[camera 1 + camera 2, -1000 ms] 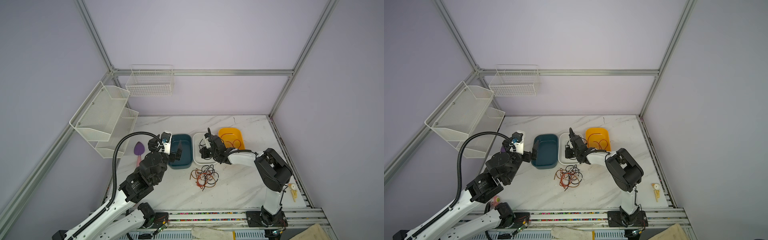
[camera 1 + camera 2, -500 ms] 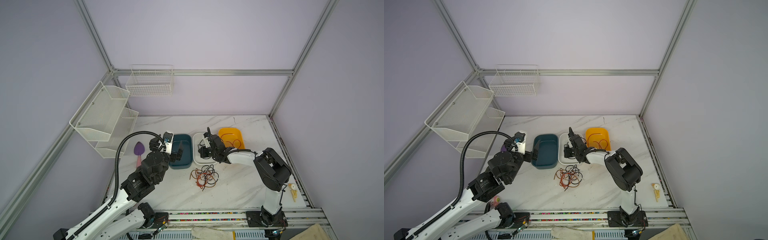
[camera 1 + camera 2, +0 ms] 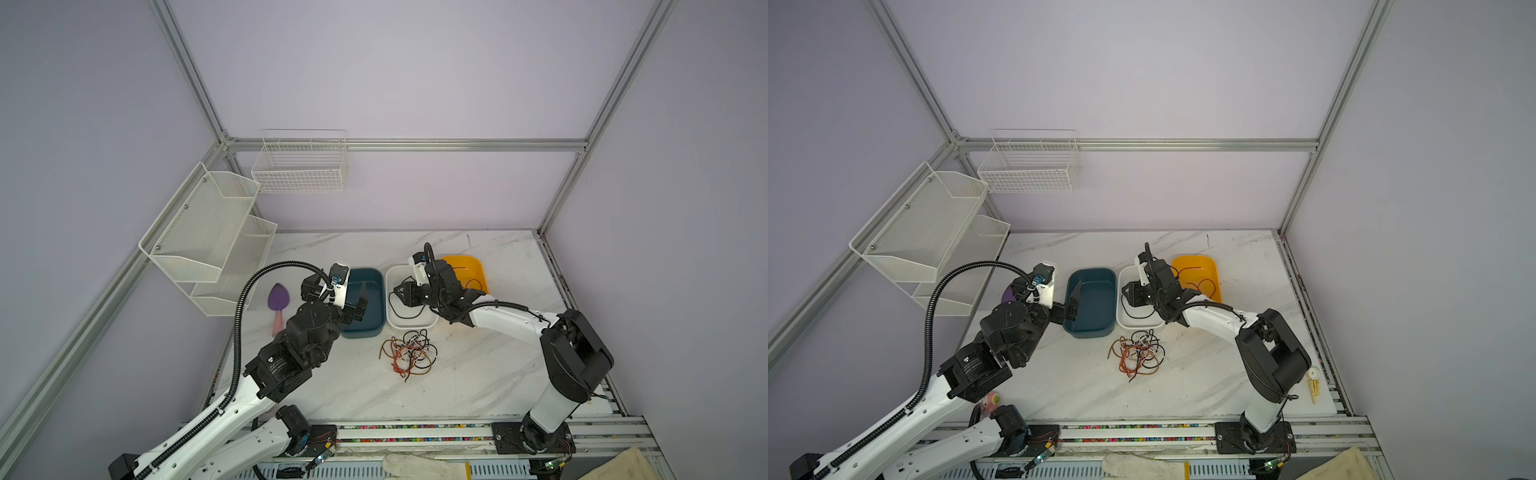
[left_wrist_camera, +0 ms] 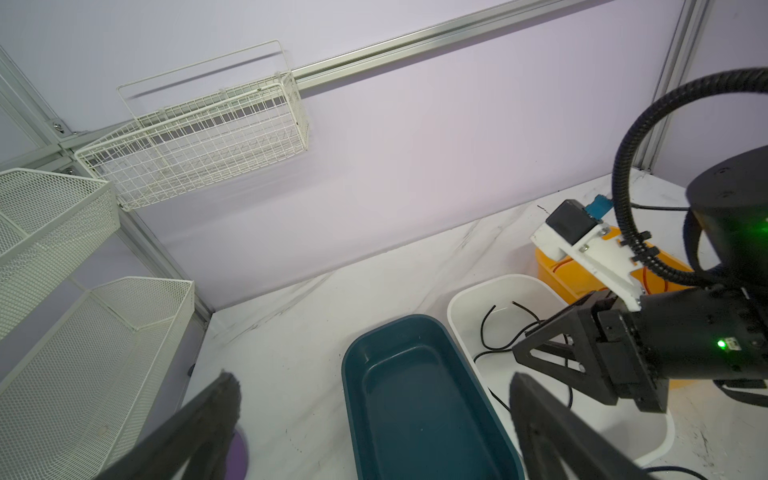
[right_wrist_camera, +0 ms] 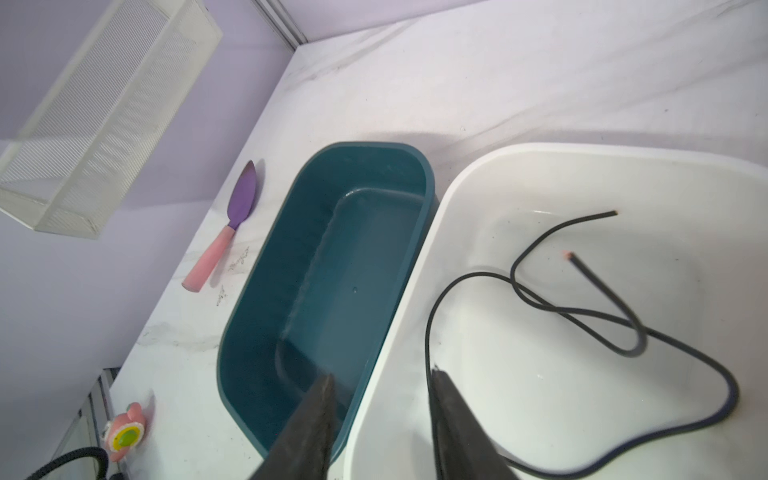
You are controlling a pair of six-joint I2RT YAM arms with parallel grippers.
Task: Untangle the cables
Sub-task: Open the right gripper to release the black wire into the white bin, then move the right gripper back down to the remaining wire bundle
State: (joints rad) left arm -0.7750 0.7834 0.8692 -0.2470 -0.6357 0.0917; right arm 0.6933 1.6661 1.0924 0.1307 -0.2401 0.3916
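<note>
Over the white bin [image 5: 540,395], the right fingers [image 5: 457,424] hang parted and empty — a black cable [image 5: 729,386] lies loose inside, a red cable [image 3: 1202,286] in the orange bin [image 3: 1192,258]. The left fingers [image 4: 548,419] gape, holding nothing; the tangle [image 3: 409,353] on the tabletop [image 3: 457,386] looks mostly unsorted.

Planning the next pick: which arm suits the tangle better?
Right, probably: the right gripper hangs over the white bin, directly behind the tangle; the left gripper is over the teal bin, aside.
</note>
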